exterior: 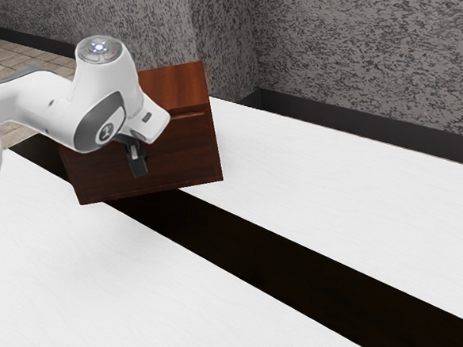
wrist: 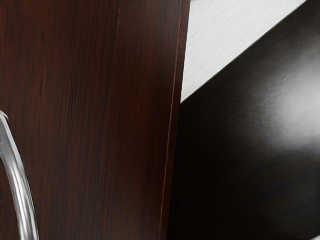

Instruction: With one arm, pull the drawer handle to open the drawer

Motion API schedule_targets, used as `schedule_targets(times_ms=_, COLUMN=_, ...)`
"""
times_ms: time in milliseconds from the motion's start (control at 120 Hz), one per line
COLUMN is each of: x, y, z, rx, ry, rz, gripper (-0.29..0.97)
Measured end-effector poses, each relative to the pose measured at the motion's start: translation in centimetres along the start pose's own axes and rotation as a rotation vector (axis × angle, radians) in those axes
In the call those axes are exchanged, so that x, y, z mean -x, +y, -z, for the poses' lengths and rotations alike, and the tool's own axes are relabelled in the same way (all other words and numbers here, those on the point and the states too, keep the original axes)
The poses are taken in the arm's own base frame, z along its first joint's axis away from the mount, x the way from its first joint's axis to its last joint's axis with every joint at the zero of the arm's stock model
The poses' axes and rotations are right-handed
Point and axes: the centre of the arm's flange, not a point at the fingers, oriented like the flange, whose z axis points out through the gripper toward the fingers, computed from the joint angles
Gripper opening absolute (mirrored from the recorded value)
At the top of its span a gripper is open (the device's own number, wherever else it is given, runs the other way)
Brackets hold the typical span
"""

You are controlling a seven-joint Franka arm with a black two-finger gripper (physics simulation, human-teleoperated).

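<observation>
A dark reddish wooden drawer cabinet (exterior: 182,134) stands tilted at the back of the white table, at the exterior view's left. My black gripper (exterior: 139,165) hangs from the white arm right in front of the cabinet's face, pointing down along it. In the wrist view the wood drawer front (wrist: 90,120) is very close, and a curved silver handle (wrist: 15,185) runs along it off to one side of my hand. Nothing is seen held.
The white table top (exterior: 334,189) is split by a wide black strip (exterior: 289,265) running from under the cabinet toward the exterior view's lower right. A grey speckled wall (exterior: 367,48) stands behind, and tiled floor (exterior: 17,55) lies at the far left.
</observation>
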Motion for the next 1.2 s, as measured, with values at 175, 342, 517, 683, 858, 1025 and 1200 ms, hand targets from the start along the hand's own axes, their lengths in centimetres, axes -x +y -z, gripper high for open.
schedule_targets(times_ms=175, x=0.4, y=1.2, z=0.4, rx=0.022, ry=0.007, rz=-0.009, gripper=0.68)
schedule_targets(times_ms=342, x=0.8, y=2.7, z=1.5, rx=0.039, ry=0.024, rz=-0.019, gripper=0.67)
schedule_targets(times_ms=517, x=1.9, y=4.3, z=3.2, rx=0.056, ry=0.047, rz=-0.025, gripper=0.64)
schedule_targets(times_ms=683, x=2.8, y=6.1, z=4.8, rx=0.072, ry=0.071, rz=-0.036, gripper=0.64)
schedule_targets(times_ms=858, x=3.8, y=8.0, z=6.3, rx=0.079, ry=0.091, rz=-0.055, gripper=0.65)
schedule_targets(times_ms=1025, x=3.8, y=9.9, z=6.8, rx=0.096, ry=0.104, rz=-0.083, gripper=0.68)
schedule_targets(times_ms=1200, x=4.1, y=11.3, z=7.4, rx=0.107, ry=0.118, rz=-0.097, gripper=0.68)
